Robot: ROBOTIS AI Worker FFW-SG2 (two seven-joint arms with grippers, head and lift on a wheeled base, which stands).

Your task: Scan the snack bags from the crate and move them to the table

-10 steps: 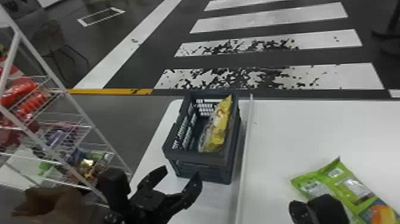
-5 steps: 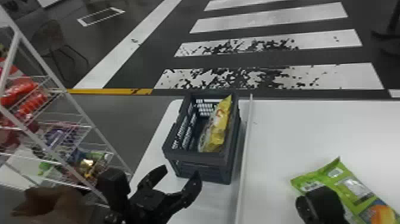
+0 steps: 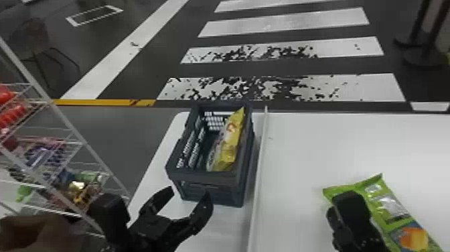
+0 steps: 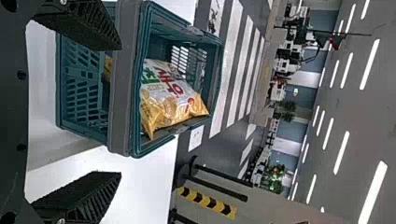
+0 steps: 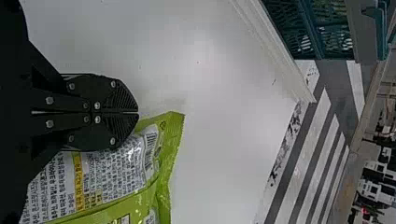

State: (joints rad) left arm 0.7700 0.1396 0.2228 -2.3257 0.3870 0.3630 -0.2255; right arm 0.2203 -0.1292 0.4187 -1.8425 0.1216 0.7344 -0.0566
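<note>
A dark crate [image 3: 214, 181] stands at the table's left part, holding a yellow snack bag [image 3: 231, 140] that leans on its right wall. In the left wrist view the yellow and white bag [image 4: 170, 95] lies inside the crate [image 4: 123, 93]. My left gripper [image 3: 189, 197] is in front of the crate's near side; in its wrist view the left gripper [image 4: 119, 109] stands open and empty. At right, my right gripper [image 3: 348, 197] is over a green snack bag [image 3: 391, 204]. The right wrist view shows the right gripper [image 5: 137, 112] shut, beside the green bag [image 5: 163, 163], holding nothing.
A raised white strip [image 3: 261, 167] runs along the white table [image 3: 311, 140] between crate and green bag. A wire rack [image 3: 67, 117] with snack packs stands left of the table. Black posts [image 3: 418, 40] stand on the floor beyond, at the far right.
My right gripper has moved forward over the green bag, compared with one second ago. The left gripper, crate and yellow bag have kept their places; the green bag has turned slightly.
</note>
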